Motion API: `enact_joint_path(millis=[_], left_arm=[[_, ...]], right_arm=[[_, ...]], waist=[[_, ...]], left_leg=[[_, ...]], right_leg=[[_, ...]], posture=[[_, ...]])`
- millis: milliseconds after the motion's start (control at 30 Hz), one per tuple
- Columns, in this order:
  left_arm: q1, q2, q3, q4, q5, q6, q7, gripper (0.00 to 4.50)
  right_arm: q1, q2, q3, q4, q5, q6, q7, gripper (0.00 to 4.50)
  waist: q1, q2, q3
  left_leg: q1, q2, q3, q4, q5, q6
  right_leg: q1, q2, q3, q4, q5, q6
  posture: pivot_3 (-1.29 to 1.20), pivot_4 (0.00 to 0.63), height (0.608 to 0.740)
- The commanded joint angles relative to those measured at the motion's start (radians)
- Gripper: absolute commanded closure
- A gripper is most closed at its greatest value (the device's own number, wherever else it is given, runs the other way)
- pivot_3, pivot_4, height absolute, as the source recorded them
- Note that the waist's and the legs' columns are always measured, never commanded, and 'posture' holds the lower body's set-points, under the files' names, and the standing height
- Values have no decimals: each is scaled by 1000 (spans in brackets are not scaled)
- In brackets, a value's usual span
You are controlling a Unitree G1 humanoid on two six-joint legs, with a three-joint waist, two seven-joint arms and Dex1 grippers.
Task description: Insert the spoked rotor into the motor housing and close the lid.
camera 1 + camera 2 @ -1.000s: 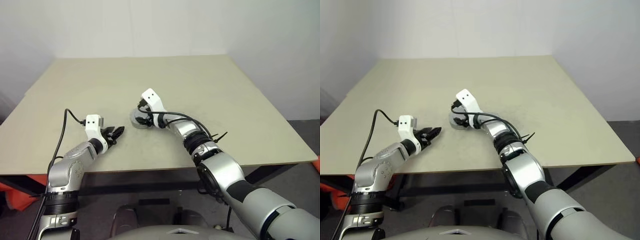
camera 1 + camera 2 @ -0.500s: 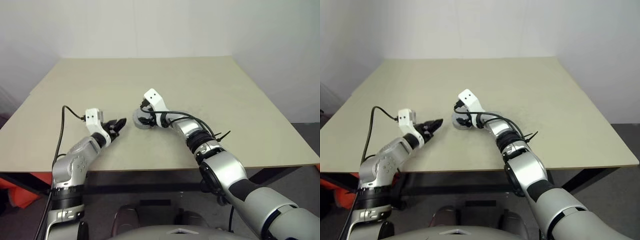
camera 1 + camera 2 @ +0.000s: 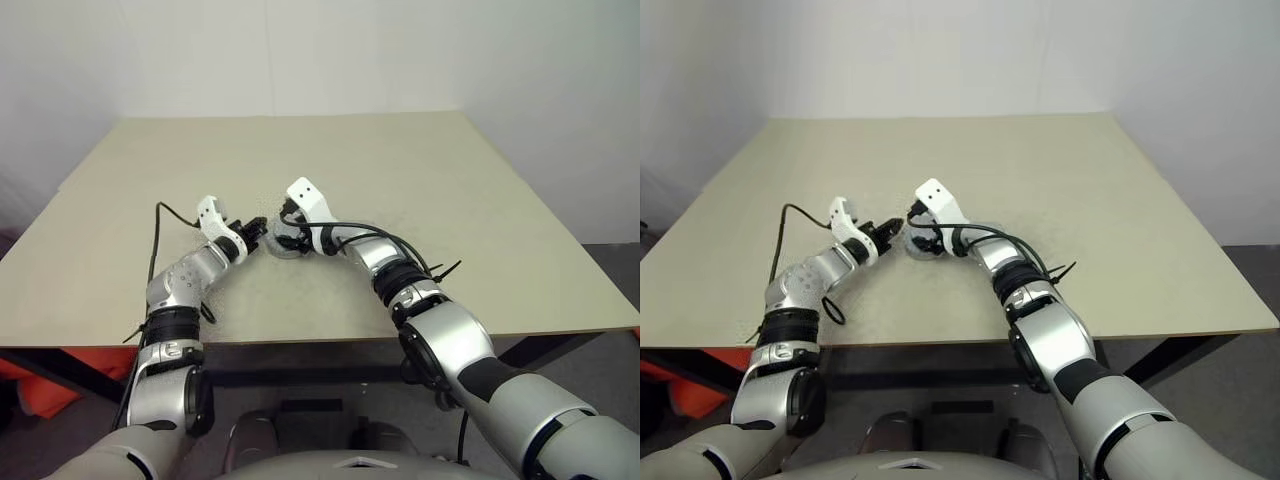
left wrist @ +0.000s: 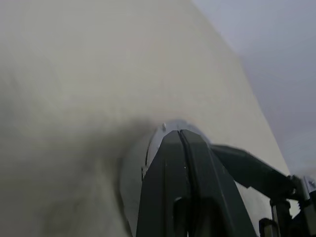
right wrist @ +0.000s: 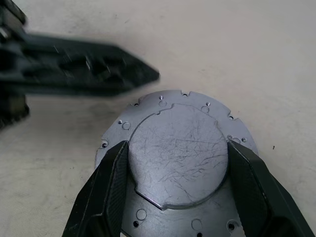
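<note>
A beige table (image 3: 450, 200) carries the work, and both arms reach in over its near edge toward a spot near its middle, a little toward the near edge.

The lid (image 5: 177, 163), a flat grey disc with a notched rim and a scratched raised centre, lies there on top of the round housing (image 3: 283, 246), of which just a grey edge shows in the head views. The rotor cannot be made out.

The right gripper (image 5: 177, 182) comes down over the lid with its two black fingers (image 5: 106, 190) spread wide, one on each side of the raised centre. Their inner faces sit right against the edge of that raised part, so it straddles the centre; whether it is actually squeezing cannot be told.

The left gripper (image 3: 252, 230) arrives from the left edge side of the table, pointing at the lid's rim. Its fingers (image 4: 182, 182) are pressed flat together with nothing between them. The tip sits just beside the lid's notched edge, low over the table; whether it touches the rim cannot be told. A black cable (image 3: 160, 235) loops from the left wrist back along the arm.
</note>
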Motion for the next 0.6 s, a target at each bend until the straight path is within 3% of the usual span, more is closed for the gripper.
enact_joint_path(millis=[33, 400, 533, 600], left_arm=[[-30, 6, -2, 11, -3, 24, -1, 4476], [57, -7, -3, -67, -6, 98, 45, 4476], [66, -14, -2, -96, -13, 116, 58, 4500], [67, -15, -5, -102, -14, 120, 59, 4500]], right_arm=[[35, -37, 23, 66, -50, 56, -15, 1551], [28, -44, 4, 50, -26, 46, 18, 1551], [21, -52, -1, 10, -20, 35, 31, 202], [19, -59, -3, -32, -14, 29, 44, 31]], waist=[[0, 0, 0], [2, 1, 0], [1, 1, 0], [1, 1, 0]], left_leg=[[0, 0, 0, 0, 0, 0], [1, 0, 0, -2, 0, 0], [0, 0, 0, -2, 0, 0], [0, 0, 0, -4, 0, 0]], right_leg=[[0, 0, 0, 0, 0, 0], [1, -1, 0, -1, 0, 1], [1, -1, 0, -3, 0, 1], [1, -1, 0, -5, 0, 1]], posture=[[0, 0, 740], [0, 0, 740], [0, 0, 740], [0, 0, 740]])
